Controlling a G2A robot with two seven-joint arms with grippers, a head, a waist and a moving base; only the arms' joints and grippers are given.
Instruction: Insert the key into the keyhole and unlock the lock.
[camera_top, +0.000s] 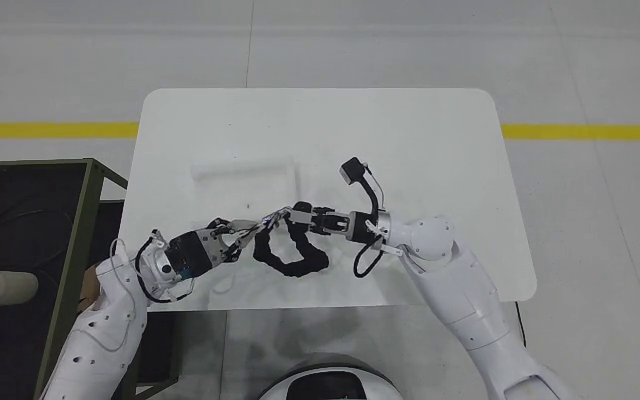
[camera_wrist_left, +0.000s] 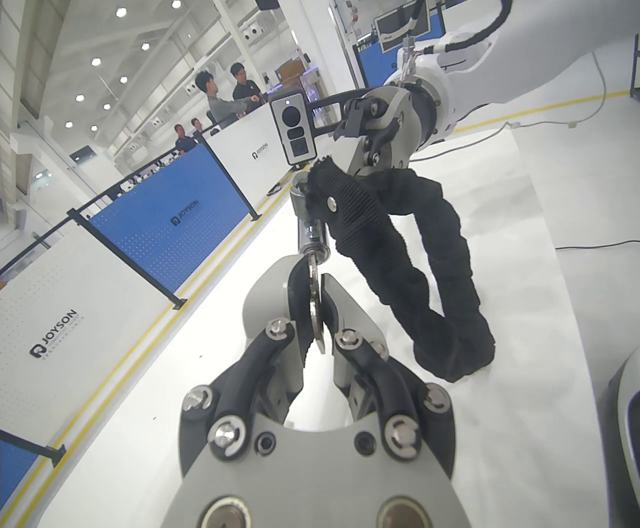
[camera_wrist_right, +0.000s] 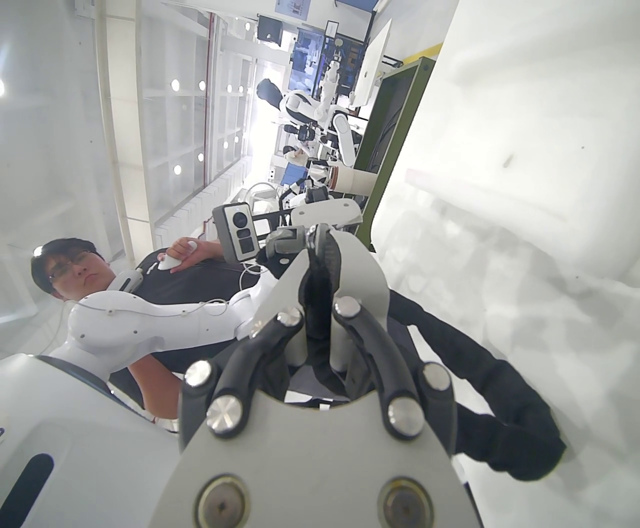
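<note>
The lock is a metal cylinder (camera_wrist_left: 301, 200) on a black fabric-covered loop (camera_wrist_left: 430, 285), held well above the white table (camera_top: 420, 150). My right gripper (camera_top: 297, 215) is shut on the loop's end beside the cylinder, with black fabric between its fingers (camera_wrist_right: 350, 280). My left gripper (camera_wrist_left: 314, 274) is shut on the flat silver key (camera_wrist_left: 315, 305). The key's blade points straight at the cylinder's end (camera_wrist_left: 312, 245) and its tip sits at or in the keyhole. From above, both grippers meet nose to nose near the table's front, and the loop (camera_top: 290, 262) hangs toward the front edge.
A faint white, see-through box (camera_top: 245, 170) lies behind the grippers on the table. A dark cart with a green frame (camera_top: 70, 220) stands off the table's left side. The table's front edge runs close below the loop.
</note>
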